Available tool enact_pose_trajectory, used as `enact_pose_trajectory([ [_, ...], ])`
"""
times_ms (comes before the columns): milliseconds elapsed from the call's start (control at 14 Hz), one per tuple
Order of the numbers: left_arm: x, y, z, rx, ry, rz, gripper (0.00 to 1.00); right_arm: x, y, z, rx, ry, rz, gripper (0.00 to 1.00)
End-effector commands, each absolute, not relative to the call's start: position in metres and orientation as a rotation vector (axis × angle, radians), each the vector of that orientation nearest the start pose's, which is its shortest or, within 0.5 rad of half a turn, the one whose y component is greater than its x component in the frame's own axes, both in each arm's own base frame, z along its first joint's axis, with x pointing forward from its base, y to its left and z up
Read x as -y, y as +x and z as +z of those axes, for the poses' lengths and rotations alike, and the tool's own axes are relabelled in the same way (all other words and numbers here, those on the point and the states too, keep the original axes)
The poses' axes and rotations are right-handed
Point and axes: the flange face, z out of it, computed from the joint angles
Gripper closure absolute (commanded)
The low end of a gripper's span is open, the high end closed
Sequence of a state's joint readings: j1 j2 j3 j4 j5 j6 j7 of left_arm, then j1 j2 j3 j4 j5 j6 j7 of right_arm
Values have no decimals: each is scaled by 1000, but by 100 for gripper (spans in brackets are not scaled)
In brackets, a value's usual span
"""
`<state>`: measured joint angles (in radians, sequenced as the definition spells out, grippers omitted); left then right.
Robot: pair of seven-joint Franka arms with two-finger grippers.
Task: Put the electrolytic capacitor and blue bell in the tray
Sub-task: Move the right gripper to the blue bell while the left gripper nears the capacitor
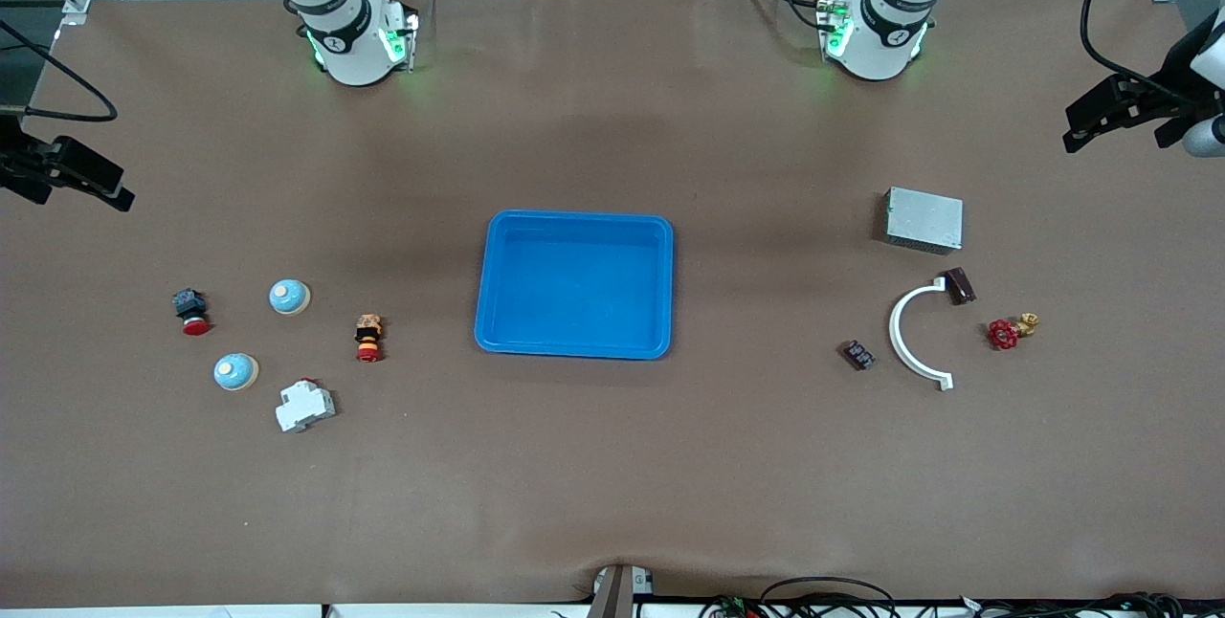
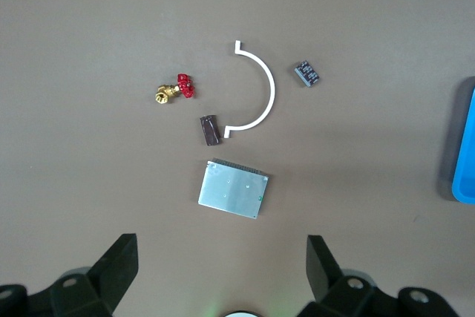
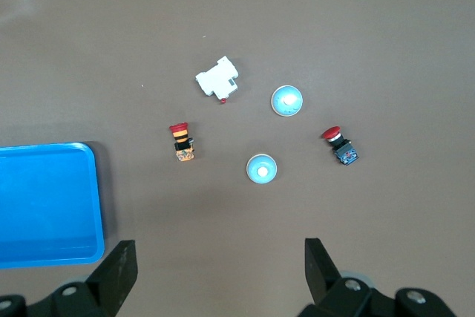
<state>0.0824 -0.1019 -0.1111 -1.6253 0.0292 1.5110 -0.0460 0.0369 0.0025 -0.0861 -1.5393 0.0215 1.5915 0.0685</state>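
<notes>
Tray (image 1: pixel 574 350): bright blue, shallow, nothing in it; it sits at the centre of the front view on the brown worktop (image 1: pixel 612 484).
Blue bells: two small domes toward the right arm's end, in the lower half of the front view. One blue bell (image 1: pixel 289 297) (image 3: pixel 261 169) lies higher in the frame; the second blue bell (image 1: pixel 234 371) (image 3: pixel 287 101) lies lower, near the white breaker (image 1: pixel 304 406) (image 3: pixel 217 79).
Electrolytic capacitor (image 1: pixel 958 286) (image 2: pixel 210 130): dark brown, lying toward the left arm's end, touching one tip of the white arc (image 1: pixel 909 336) (image 2: pixel 260 94) and just below the grey metal box (image 1: pixel 924 219) (image 2: pixel 233 188) in the front view.
Other parts: two red-capped push buttons (image 1: pixel 191 312) (image 1: pixel 368 338) beside the bells. A red-handled brass valve (image 1: pixel 1010 331) (image 2: pixel 176 90) and a small dark module (image 1: pixel 857 355) (image 2: pixel 307 73) lie beside the arc.
Left gripper (image 1: pixel 1115 121) (image 2: pixel 221 246): raised at the edge of the front view's upper part, over the worktop at its arm's end; jaws wide, holding nothing.
Right gripper (image 1: pixel 86 180) (image 3: pixel 217 252): raised at the other edge, over the worktop at its own arm's end; jaws wide, holding nothing.
</notes>
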Motion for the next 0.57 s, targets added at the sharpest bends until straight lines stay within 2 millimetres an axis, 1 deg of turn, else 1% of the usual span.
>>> enact_pose_trajectory([
  [0, 14, 517, 653, 25, -3081, 14, 0, 23, 555, 642, -189, -3112, -86, 0],
  [143, 11, 522, 655, 34, -3081, 5, 0, 24, 554, 642, -189, -3113, -83, 0],
  [214, 6, 533, 644, 40, -3083, 33, 0, 24, 554, 642, -189, -3113, -83, 0],
  [429, -2, 559, 600, 65, -3088, 142, 0, 23, 555, 642, -189, -3112, -86, 0],
  [500, -10, 563, 594, 87, -3090, 140, 0, 24, 555, 641, -191, -3112, -86, 0],
])
